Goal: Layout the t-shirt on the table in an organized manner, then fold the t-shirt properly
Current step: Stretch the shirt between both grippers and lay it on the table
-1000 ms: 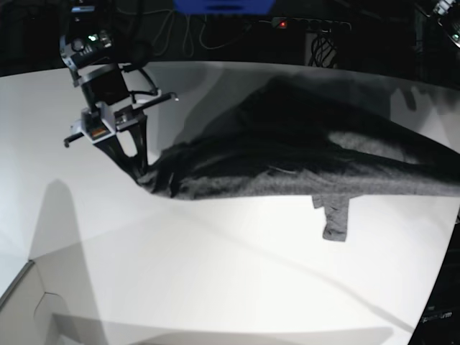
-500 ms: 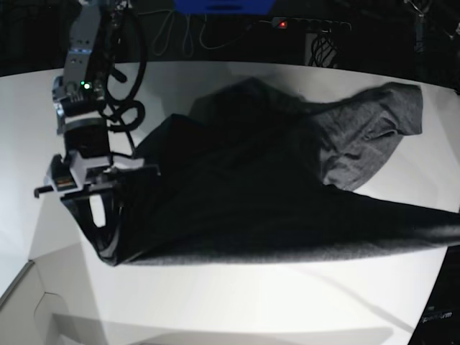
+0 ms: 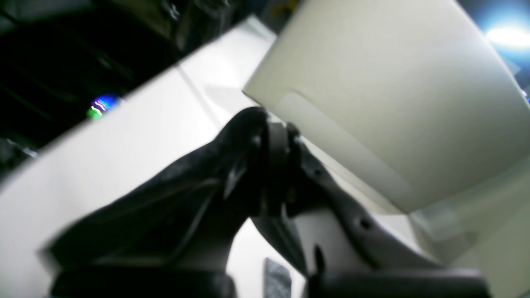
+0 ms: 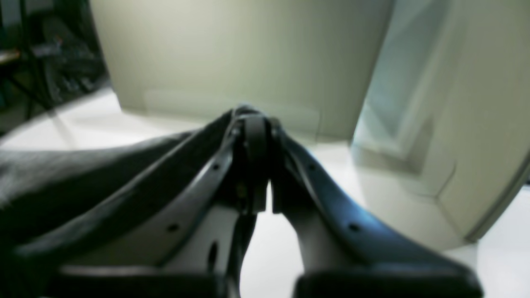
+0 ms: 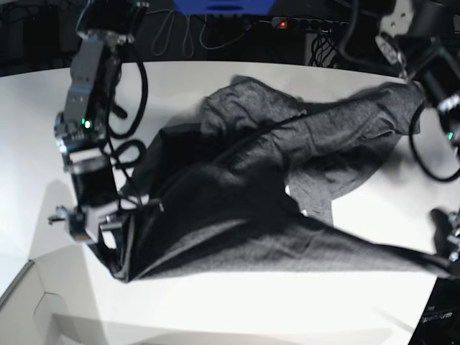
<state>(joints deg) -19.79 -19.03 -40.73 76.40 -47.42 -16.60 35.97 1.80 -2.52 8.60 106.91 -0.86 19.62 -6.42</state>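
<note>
The dark grey t-shirt (image 5: 266, 215) lies stretched across the white table (image 5: 237, 302), its near hem pulled taut from left to right and its far part bunched toward the back right. My right gripper (image 5: 118, 269) is shut on the hem's left corner; in the right wrist view its fingertips (image 4: 253, 120) pinch dark cloth (image 4: 62, 178) that trails off to the left. My left gripper (image 5: 447, 259) holds the hem's other end at the right edge. The left wrist view shows it (image 3: 275, 128) shut on the fabric (image 3: 165, 198).
A pale box (image 5: 29, 302) sits at the front left corner, close to my right gripper, and fills the background of both wrist views (image 4: 248, 54) (image 3: 372, 103). Cables and a power strip (image 5: 309, 24) run along the dark back edge.
Both grippers have pulled the shirt toward the table's front edge. The right gripper came forward, the left arm has come into view at the right, and the cloth has settled wider.
</note>
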